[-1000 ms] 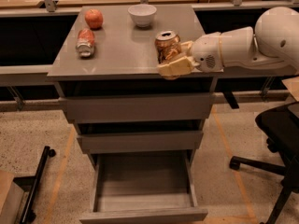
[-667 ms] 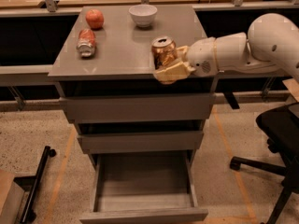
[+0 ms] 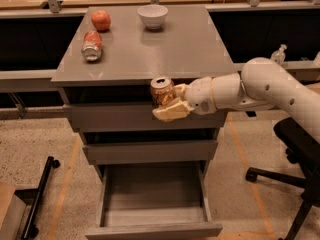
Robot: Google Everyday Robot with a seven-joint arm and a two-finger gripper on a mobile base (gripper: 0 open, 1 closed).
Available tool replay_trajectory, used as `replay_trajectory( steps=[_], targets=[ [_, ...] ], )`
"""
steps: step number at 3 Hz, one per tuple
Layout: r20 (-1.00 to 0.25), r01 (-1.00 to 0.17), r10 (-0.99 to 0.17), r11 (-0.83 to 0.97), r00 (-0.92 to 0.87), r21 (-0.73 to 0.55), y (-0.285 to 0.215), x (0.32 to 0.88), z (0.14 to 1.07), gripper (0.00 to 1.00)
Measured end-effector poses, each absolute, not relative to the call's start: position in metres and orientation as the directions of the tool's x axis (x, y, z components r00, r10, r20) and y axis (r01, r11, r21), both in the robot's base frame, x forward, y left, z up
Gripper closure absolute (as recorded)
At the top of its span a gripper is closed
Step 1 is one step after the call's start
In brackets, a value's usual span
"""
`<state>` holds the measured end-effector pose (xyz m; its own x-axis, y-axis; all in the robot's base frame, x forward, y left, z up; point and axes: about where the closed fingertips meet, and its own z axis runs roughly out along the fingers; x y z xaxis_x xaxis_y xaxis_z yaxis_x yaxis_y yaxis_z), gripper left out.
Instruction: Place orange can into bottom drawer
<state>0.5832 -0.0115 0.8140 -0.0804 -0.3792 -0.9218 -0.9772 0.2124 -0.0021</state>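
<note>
The orange can (image 3: 162,90) is upright, with its silver top showing, held in my gripper (image 3: 170,103) in front of the cabinet's top edge. The gripper is shut on the can, with one pale finger (image 3: 172,111) under and beside it. My white arm (image 3: 250,91) reaches in from the right. The can hangs in the air before the top drawer front, above the bottom drawer (image 3: 155,229). That drawer is pulled out and open, a plain grey box with nothing in it.
On the grey cabinet top (image 3: 185,49) lie a redder can on its side (image 3: 92,46), a red apple (image 3: 101,20) and a white bowl (image 3: 152,16). A black office chair (image 3: 295,149) stands at the right. A black bar (image 3: 40,199) lies on the floor at left.
My gripper has carried the orange can off the cabinet top, leftward and down past the front edge. It now hangs in front of the top drawer.
</note>
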Motion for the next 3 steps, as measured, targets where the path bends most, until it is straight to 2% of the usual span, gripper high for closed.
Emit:
replay_trajectory(
  steps=[3],
  targets=[
    [-0.903, -0.945, -0.318, 0.246, -0.289, 0.215, -0.007, 0.544, 0.669, 1.00]
  ],
)
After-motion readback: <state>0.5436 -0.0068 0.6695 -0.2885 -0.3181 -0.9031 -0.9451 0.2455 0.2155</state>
